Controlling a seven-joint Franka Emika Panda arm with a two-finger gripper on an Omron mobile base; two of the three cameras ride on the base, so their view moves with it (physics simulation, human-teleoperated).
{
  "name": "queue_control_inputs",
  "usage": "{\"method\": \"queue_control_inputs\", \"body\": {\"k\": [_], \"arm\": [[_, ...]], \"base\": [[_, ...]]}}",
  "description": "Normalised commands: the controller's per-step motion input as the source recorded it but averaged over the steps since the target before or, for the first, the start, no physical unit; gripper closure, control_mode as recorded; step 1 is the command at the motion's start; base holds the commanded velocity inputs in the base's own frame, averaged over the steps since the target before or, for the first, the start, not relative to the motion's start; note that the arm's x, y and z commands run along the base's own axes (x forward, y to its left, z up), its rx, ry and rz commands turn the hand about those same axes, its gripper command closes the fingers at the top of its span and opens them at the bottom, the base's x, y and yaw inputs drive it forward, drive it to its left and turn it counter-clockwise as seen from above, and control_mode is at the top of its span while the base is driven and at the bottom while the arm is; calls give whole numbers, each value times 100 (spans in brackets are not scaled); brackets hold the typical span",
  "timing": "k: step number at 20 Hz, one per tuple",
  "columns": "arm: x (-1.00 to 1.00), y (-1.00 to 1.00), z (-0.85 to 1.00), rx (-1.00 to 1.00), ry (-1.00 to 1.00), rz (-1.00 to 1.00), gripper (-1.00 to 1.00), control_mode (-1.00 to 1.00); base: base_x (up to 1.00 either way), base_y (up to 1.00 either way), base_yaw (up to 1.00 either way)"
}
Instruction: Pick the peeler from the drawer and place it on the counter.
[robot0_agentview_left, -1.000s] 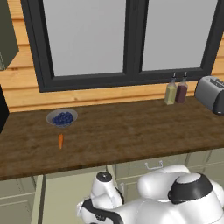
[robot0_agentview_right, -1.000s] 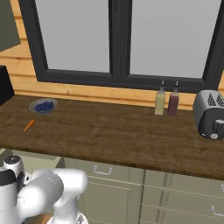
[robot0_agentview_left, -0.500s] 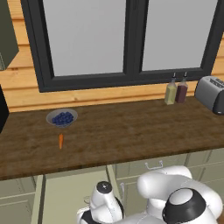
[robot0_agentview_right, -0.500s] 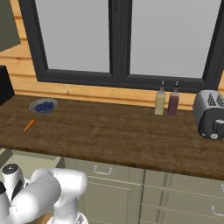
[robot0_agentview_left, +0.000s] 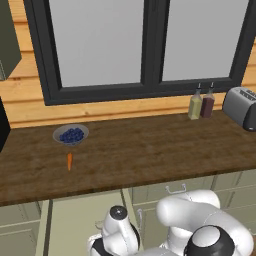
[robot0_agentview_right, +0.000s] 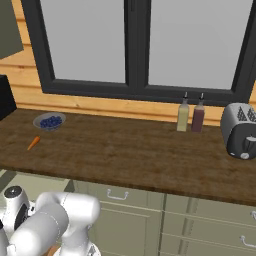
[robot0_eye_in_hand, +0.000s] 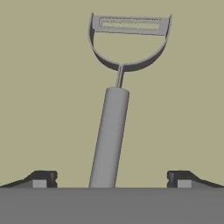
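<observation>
Down inside the drawer, the arm has sunk lower over the last second, so the gripper now sits with its released jaws straddling the handle of the peeler, which lies flat on the pale green floor; closing looks like the next step. Above, the dark wood counter offers bare room for placing. It carries a carrot and blueberry bowl, then two bottles and a toaster below the window.

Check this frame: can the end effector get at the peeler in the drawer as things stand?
Probably yes. In the hand view the peeler lies alone on the drawer floor, its handle running between the open end effector fingertips, with nothing in between.
</observation>
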Motion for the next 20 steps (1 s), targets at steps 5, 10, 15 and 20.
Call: {"method": "queue_control_inputs", "body": {"k": [5,10,15,20], "arm": [[0,0,-1,0,0,0,100,-100],[0,0,0,0,0,0,100,-100],[0,0,-19,0,0,0,100,-100],[-3,0,19,0,-1,0,100,-100]], "base": [[0,0,0],[0,0,0],[0,0,0],[0,0,0]]}}
